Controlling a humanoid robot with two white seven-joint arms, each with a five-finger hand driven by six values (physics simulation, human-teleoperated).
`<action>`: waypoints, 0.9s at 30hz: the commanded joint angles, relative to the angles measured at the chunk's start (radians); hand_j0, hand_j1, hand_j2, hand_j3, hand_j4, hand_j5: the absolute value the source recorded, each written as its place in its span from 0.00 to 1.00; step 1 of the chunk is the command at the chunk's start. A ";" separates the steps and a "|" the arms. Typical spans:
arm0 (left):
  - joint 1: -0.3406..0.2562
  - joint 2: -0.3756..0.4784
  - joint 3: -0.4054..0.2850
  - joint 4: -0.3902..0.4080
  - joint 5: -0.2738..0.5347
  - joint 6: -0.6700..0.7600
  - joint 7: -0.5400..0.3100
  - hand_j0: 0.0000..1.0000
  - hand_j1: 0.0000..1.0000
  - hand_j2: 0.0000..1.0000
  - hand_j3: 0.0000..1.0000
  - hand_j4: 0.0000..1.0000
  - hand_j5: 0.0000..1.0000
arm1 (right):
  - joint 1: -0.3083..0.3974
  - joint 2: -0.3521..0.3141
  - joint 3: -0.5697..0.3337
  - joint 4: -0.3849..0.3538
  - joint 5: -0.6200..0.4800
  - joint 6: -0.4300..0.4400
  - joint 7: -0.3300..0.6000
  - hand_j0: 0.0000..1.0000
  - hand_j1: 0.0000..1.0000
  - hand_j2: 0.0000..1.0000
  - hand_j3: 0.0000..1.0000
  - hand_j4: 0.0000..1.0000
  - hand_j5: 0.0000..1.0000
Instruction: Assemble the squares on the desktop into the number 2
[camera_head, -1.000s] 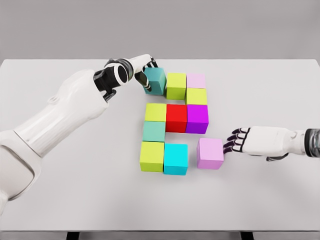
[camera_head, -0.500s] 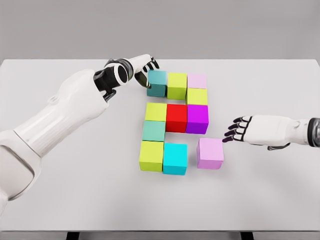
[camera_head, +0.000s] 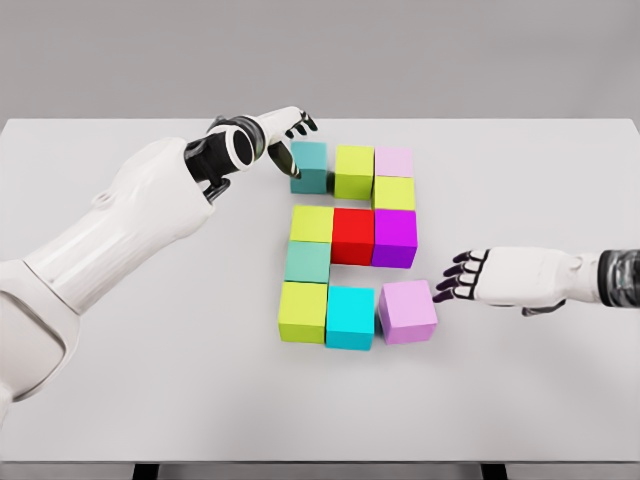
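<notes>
White desktop against a plain grey wall, coloured squares grouped at centre in a 2 shape. Left hand, fingers loosely curled, touches the teal square at top left. Right hand, fingers extended and holding nothing, touches the lilac square, which sits against the cyan square.

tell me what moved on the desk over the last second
The lilac cube at the bottom right slid left and now sits against the cyan cube, closing the bottom row; it looks slightly turned. The right hand, fingers spread, followed it and is at its right edge. The left hand stayed by the teal cube, which edged slightly left away from the green cube. The other cubes kept their places.
</notes>
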 joint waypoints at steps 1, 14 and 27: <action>0.000 0.002 0.001 -0.007 -0.004 -0.002 0.000 0.92 0.92 0.92 0.92 0.92 0.92 | 0.000 0.003 0.007 0.001 -0.004 0.002 0.000 1.00 1.00 1.00 1.00 1.00 1.00; 0.000 0.156 0.004 -0.156 0.068 -0.002 -0.012 1.00 1.00 1.00 1.00 1.00 1.00 | 0.044 -0.069 -0.389 0.046 -0.085 0.002 0.000 1.00 1.00 1.00 1.00 1.00 1.00; 0.002 0.222 -0.056 -0.090 0.103 -0.065 -0.010 1.00 1.00 1.00 1.00 1.00 1.00 | -0.282 -0.234 0.209 0.001 -0.161 0.002 0.000 1.00 1.00 1.00 1.00 1.00 1.00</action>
